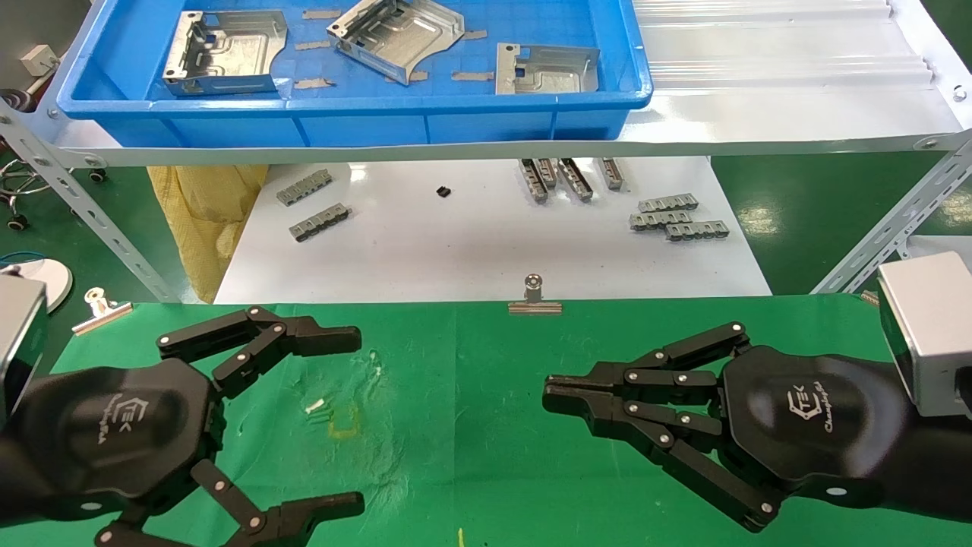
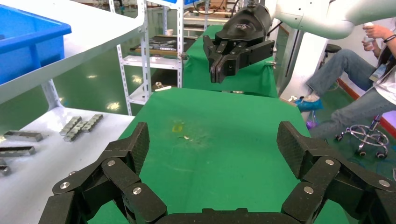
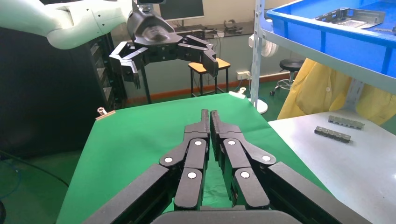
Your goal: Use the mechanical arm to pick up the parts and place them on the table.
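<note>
Three silver sheet-metal parts lie in the blue tray (image 1: 456,125) on the upper shelf: one at the left (image 1: 224,52), one tilted in the middle (image 1: 396,36), one at the right (image 1: 545,68). My left gripper (image 1: 351,419) hovers over the left side of the green table (image 1: 456,425), wide open and empty; it also shows in its own wrist view (image 2: 212,147). My right gripper (image 1: 548,394) hovers over the right side of the table, shut and empty, its fingertips (image 3: 209,115) pressed together.
Small grey slotted bars (image 1: 678,220) lie in groups on the white board (image 1: 456,243) beyond the table. Silver clips (image 1: 534,298) hold the cloth edge. Slanted shelf struts (image 1: 83,213) stand at both sides. A yellow mark (image 1: 345,425) is on the cloth.
</note>
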